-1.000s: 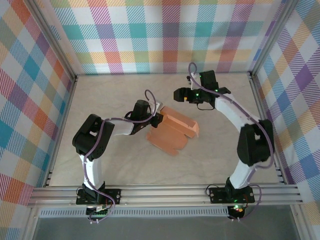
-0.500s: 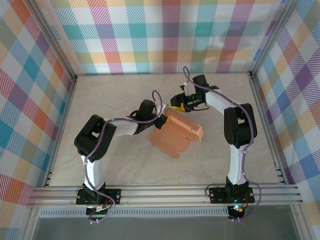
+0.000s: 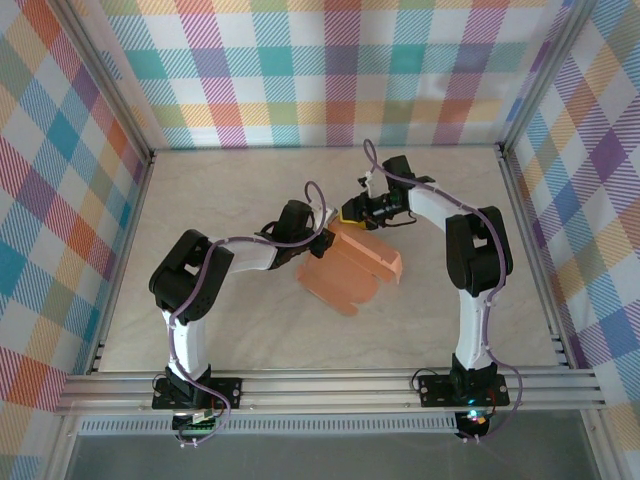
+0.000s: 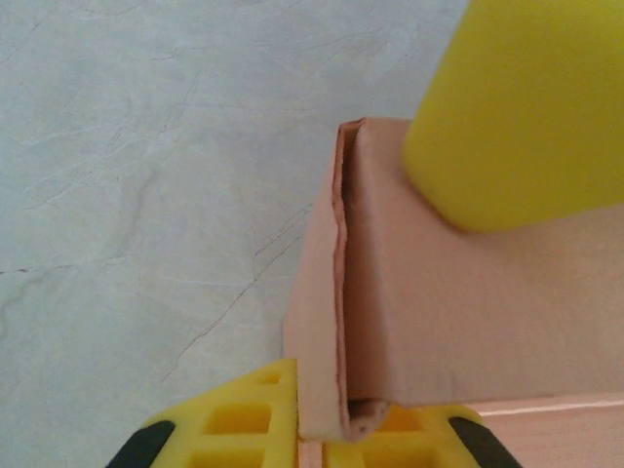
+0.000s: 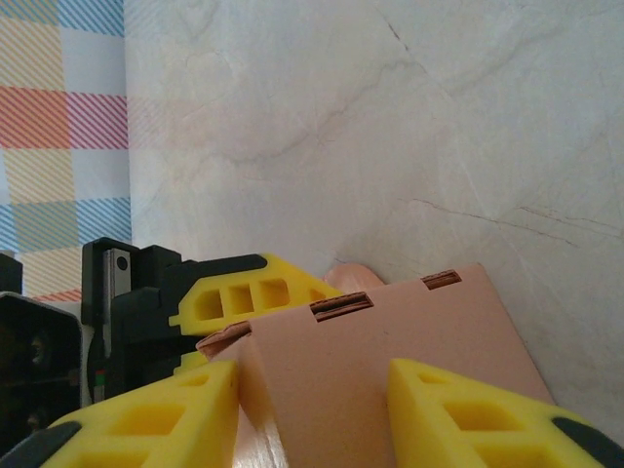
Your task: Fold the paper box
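Note:
The salmon-orange paper box (image 3: 356, 270) lies partly folded in the middle of the table, one long wall raised. My left gripper (image 3: 324, 238) is at its back left corner. In the left wrist view the left gripper (image 4: 322, 434) is shut on a folded upright wall of the paper box (image 4: 439, 312). My right gripper (image 3: 350, 213) comes in from behind and reaches the same corner. In the right wrist view the right gripper (image 5: 314, 375) stands part open astride a slotted panel of the paper box (image 5: 390, 327), its fingers (image 5: 458, 409) resting on the card.
Aluminium frame rails (image 3: 330, 388) run along the near edge, and checked cloth walls (image 3: 330, 70) close in the other three sides. The marbled table (image 3: 230, 330) lies bare left of and in front of the box. The left gripper's yellow finger (image 5: 249, 292) sits close beside the right gripper.
The right gripper has swung from the back of the table down to the box's back left corner, and its jaws have narrowed. The left gripper keeps hold of the wall.

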You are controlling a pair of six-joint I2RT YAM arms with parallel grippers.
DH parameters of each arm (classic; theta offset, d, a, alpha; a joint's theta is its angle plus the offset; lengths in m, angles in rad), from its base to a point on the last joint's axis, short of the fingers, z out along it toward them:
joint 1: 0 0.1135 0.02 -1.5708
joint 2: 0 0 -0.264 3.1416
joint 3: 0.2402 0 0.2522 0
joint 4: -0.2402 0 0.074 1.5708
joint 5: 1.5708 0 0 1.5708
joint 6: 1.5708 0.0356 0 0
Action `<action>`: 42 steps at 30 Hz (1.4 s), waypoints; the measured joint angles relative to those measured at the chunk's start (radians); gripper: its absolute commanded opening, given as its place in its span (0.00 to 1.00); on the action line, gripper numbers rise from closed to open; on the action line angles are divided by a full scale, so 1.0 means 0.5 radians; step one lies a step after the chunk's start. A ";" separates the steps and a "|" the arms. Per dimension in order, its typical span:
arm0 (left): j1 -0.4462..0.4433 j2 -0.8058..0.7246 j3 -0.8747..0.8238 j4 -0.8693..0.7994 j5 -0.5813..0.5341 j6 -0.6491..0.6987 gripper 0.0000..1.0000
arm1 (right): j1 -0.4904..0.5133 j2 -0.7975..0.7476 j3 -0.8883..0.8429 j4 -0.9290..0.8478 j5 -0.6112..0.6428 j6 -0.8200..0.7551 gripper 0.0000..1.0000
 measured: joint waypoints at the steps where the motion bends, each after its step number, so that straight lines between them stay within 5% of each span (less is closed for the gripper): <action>1: 0.000 0.000 -0.005 0.005 -0.008 -0.002 0.17 | 0.000 0.000 -0.002 0.008 -0.002 0.001 0.41; 6: 0.000 0.009 -0.049 -0.004 -0.060 -0.008 0.26 | 0.000 0.000 -0.003 0.027 -0.017 0.002 0.41; 26: 0.000 0.087 -0.012 0.013 -0.063 -0.157 0.30 | -0.001 0.040 -0.003 0.050 -0.148 0.046 0.41; 37: 0.000 0.087 0.002 0.042 -0.008 -0.204 0.23 | -0.005 0.050 -0.003 0.050 -0.185 0.046 0.41; 42: 0.001 0.087 0.023 0.040 0.041 -0.259 0.08 | -0.024 0.069 -0.003 0.052 -0.237 0.047 0.41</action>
